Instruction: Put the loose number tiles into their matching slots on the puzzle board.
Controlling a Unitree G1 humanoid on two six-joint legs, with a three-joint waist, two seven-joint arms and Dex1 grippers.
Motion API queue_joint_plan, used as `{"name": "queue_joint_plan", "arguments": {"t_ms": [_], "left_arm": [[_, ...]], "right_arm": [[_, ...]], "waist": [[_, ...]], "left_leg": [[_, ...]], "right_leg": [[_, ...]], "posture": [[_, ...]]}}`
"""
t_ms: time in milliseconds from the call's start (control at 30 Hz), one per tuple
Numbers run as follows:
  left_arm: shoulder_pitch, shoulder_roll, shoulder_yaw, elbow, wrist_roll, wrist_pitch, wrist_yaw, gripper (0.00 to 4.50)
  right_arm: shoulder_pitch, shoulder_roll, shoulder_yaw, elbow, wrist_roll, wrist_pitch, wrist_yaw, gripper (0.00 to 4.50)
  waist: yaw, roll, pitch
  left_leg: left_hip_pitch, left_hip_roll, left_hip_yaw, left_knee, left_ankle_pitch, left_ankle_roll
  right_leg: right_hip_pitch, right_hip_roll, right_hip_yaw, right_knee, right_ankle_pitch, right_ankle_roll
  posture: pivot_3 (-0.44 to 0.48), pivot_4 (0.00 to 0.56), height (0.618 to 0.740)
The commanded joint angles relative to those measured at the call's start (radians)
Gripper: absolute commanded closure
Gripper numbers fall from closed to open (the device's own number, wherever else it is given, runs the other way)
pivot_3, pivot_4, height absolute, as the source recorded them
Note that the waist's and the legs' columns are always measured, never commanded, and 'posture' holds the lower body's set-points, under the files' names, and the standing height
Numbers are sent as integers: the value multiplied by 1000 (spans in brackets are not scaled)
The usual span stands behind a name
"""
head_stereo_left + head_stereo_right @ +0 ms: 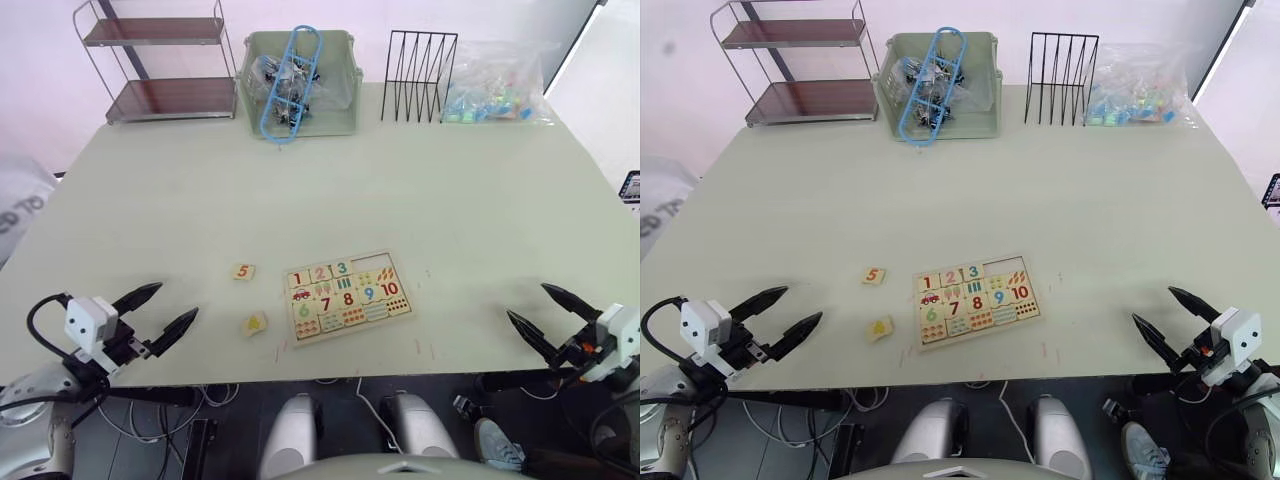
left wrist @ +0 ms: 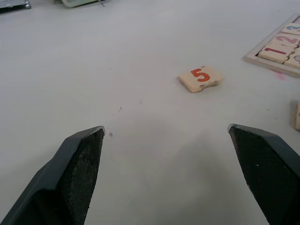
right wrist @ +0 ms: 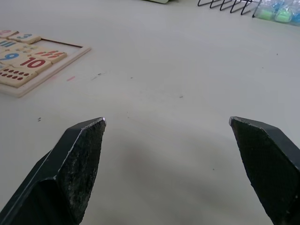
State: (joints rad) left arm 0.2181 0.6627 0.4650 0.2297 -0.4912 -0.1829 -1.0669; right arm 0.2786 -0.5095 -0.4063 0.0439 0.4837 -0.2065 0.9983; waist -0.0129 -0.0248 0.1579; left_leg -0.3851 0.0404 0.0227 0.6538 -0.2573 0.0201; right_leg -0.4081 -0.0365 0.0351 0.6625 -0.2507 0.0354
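puzzle board (image 1: 347, 297) near table's front edge, 1, 2, 3 seated, two top-row slots (image 1: 376, 265) empty. tile 5 (image 1: 243, 271) and yellow-numeral tile (image 1: 255, 323) loose just left of board. left gripper (image 1: 158, 313) and right gripper (image 1: 544, 315) wide open, empty, well apart from board.

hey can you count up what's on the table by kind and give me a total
Loose tiles: 2, the 5 tile and the yellow tile
Puzzle board: 1
Bin: 1
Wire rack: 1
Shelf: 1
Bag: 1
Total: 7
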Motion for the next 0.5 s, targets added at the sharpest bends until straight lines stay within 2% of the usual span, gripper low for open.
{"name": "queue_joint_plan", "arguments": {"t_ms": [33, 500], "left_arm": [[-3, 11, 12, -2, -2, -9, -11, 0], [34, 34, -1, -45, -22, 25, -134, 0]], "right_arm": [[1, -12, -20, -6, 13, -30, 8, 72], [-61, -25, 6, 41, 31, -41, 93, 72]], "waist": [[-1, 0, 0], [-1, 0, 0]], "left_leg": [[0, 0, 0, 0, 0, 0], [1, 0, 2, 0, 0, 0]], "right_leg": [[0, 0, 0, 0, 0, 0], [0, 1, 2, 0, 0, 1]], "posture": [[0, 150, 740], [0, 150, 740]]}}
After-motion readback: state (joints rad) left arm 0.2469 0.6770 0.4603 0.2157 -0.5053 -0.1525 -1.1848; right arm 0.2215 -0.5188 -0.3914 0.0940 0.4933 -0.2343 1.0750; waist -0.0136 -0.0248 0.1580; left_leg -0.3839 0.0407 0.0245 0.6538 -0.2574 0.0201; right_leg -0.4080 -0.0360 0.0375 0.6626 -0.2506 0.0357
